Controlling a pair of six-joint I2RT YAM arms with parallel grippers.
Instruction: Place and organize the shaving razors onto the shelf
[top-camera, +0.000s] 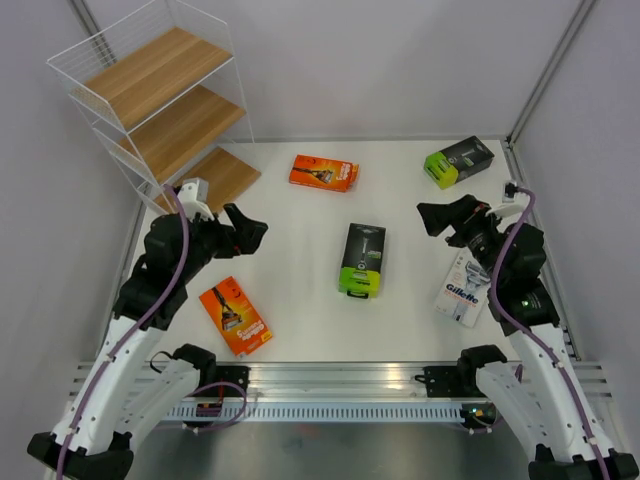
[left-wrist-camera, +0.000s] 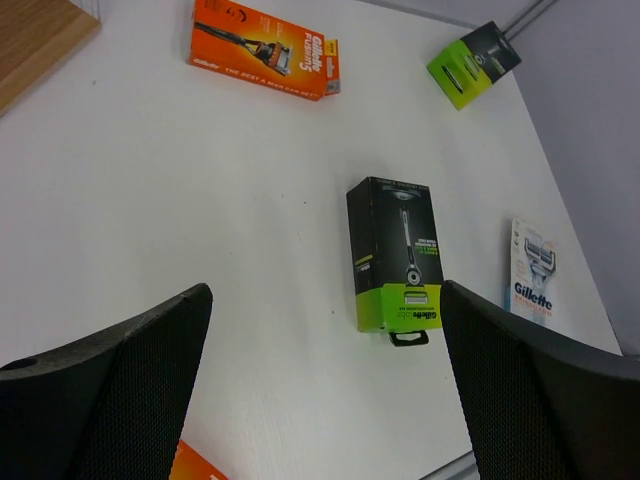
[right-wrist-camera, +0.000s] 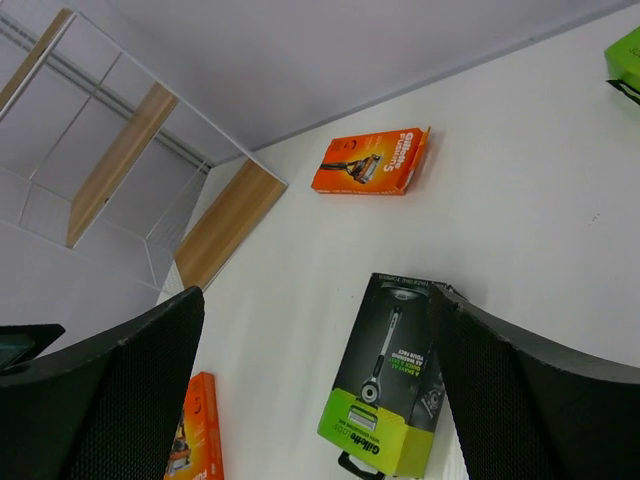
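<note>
- Left gripper (top-camera: 250, 228): fingers (left-wrist-camera: 130, 390) spread wide, holding and touching nothing; hangs over the table (top-camera: 300, 300) near the shelf foot.
- Right gripper (top-camera: 428, 220): fingers (right-wrist-camera: 540, 390) equally wide, nothing between them; over the table's right side.
- Shelf (top-camera: 160, 100): three-tier, far left corner.
- Razor packs: all five lie flat on the table, off the shelf.
- Far orange pack (top-camera: 323, 172): far centre.
- Centre black pack (top-camera: 362, 258): mid-table, green end nearest.
- Far black pack (top-camera: 459, 161): far right corner; cut off in the right wrist view.
- White pack (top-camera: 463, 290): right side, partly covered by the right arm.
- Near orange pack (top-camera: 233, 315): near left; only a corner shows in the left wrist view.
</note>
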